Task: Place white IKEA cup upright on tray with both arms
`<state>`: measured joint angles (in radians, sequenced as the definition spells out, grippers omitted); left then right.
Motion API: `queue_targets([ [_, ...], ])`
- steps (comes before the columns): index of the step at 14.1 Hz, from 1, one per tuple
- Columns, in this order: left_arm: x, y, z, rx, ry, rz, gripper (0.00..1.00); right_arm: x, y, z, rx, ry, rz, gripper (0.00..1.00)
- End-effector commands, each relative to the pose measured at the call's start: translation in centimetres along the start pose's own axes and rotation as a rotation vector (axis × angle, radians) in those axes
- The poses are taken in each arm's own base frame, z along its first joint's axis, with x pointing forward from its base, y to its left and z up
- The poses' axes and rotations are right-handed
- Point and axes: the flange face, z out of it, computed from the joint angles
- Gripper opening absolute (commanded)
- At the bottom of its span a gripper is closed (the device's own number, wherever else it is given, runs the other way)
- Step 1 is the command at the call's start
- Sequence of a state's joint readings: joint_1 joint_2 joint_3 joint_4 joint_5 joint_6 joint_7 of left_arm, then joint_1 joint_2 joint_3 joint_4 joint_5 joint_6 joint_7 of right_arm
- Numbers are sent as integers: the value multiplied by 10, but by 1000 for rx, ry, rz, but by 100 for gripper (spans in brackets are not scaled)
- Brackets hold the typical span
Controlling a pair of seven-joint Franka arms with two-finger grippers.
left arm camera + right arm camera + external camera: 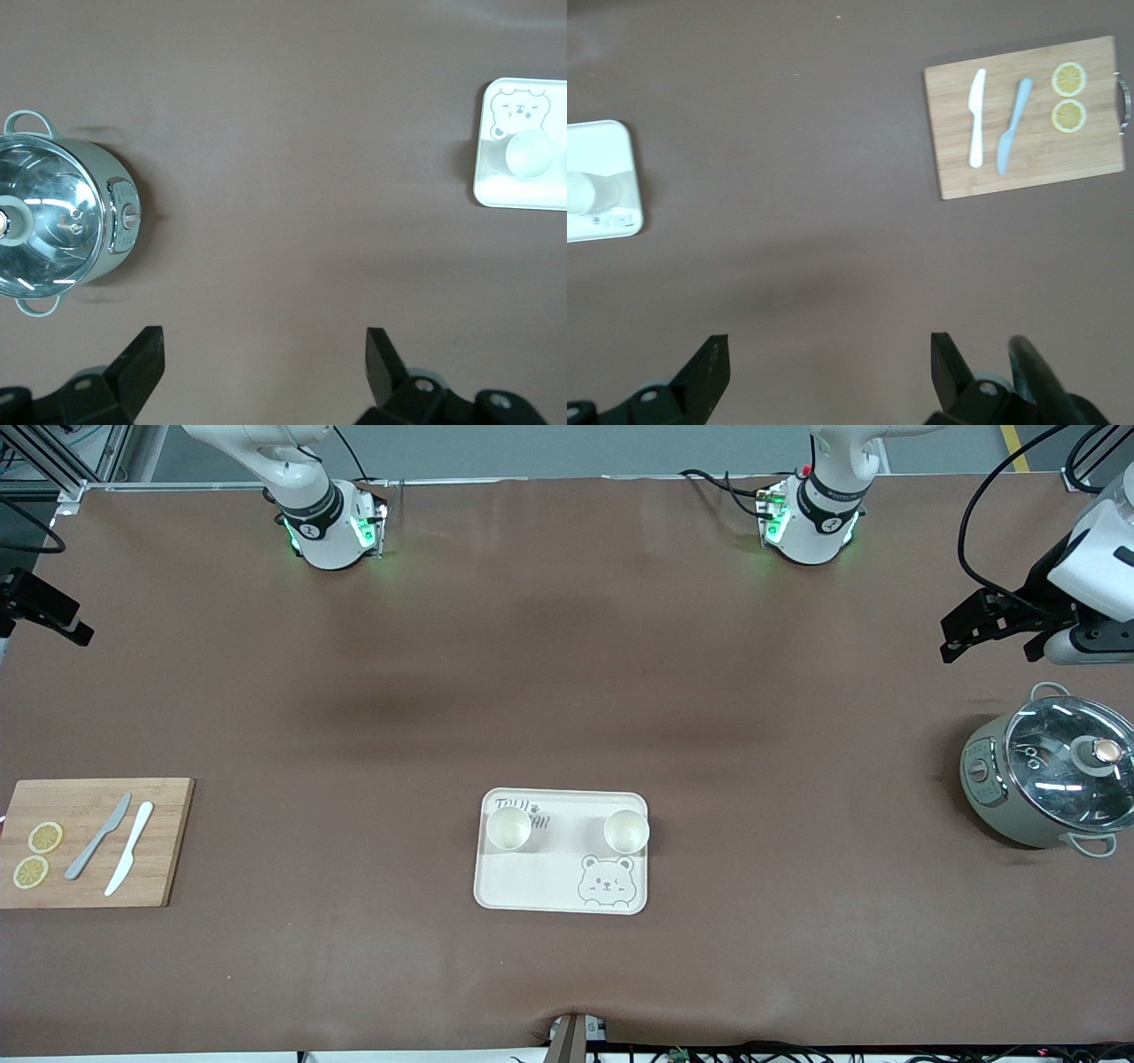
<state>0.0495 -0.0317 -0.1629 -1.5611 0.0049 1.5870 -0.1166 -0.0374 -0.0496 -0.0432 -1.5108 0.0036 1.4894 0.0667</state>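
The cream tray (532, 881) lies in the middle of the table. Two white cups stand upright on it, mouths up: one (508, 828) on the grey lettering toward the right arm's end, the other (626, 831) above the bear face toward the left arm's end. My left gripper (988, 646) hangs open and empty over the table at the left arm's end; its wrist view (264, 354) shows the tray (496, 190) and one cup (530, 155). My right gripper (62, 624) hangs open and empty at the right arm's end; its wrist view (830, 354) shows the tray (602, 146) and one cup (589, 193).
A grey-green pot (1045, 784) with a glass lid stands at the left arm's end, beside the left gripper (62, 226). A wooden cutting board (168, 841) at the right arm's end holds two knives and two lemon slices (1028, 168).
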Motion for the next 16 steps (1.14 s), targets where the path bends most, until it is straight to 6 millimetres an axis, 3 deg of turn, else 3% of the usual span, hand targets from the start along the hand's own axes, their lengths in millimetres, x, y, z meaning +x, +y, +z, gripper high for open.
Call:
queue_targets([
  [1,-3,-4,-8,2,-2,12,100,0,-4,-9,-41,16,-2,100],
  [16,-6,-9,-5,29,-33,-1,100,5,5,-6,34,5,26,100],
])
